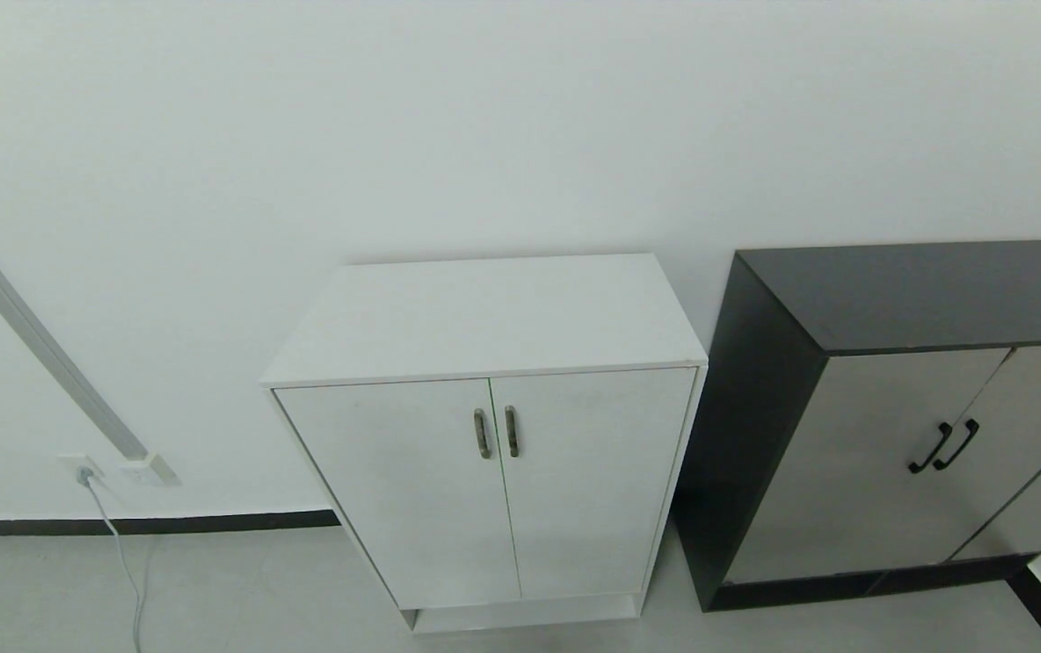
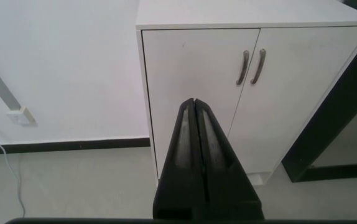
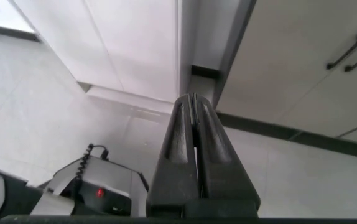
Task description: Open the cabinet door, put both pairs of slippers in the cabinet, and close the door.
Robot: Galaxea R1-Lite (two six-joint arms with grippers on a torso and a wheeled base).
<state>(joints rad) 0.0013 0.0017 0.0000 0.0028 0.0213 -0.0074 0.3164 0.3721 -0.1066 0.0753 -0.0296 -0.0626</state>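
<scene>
- The white cabinet [image 1: 484, 435] stands in the middle of the head view, its back against the pale wall [image 1: 484, 118] and its foot on the grey floor [image 1: 212, 589].
- Both of its doors are shut: the left door [image 1: 403, 490] and the right door [image 1: 593, 481] meet at a thin seam down the centre, so whatever is inside is hidden.
- Two upright metal handles [image 1: 496, 433] sit side by side just either side of that seam, near the top of the doors.
- The flat top of the white cabinet is bare.
- A black cabinet [image 1: 756, 426] stands just beside it at the right of the frame – its pale doors [image 1: 865, 462] are also shut and carry dark curved handles [image 1: 942, 446].
- At lower left, a wall socket [image 1: 81, 470] holds a plug, and a grey cable [image 1: 121, 562] trails from it down to the floor; a slanted grey conduit [image 1: 31, 336] runs from the left edge of the frame down to a box beside the socket.
- The left gripper [image 2: 194, 101] has its dark fingers pressed together with nothing between them – it points at the white cabinet's left door, apart from it.
- The right gripper [image 3: 193, 96] is likewise pressed together and holds nothing; it points at the gap where the two cabinets meet near the floor.
</scene>
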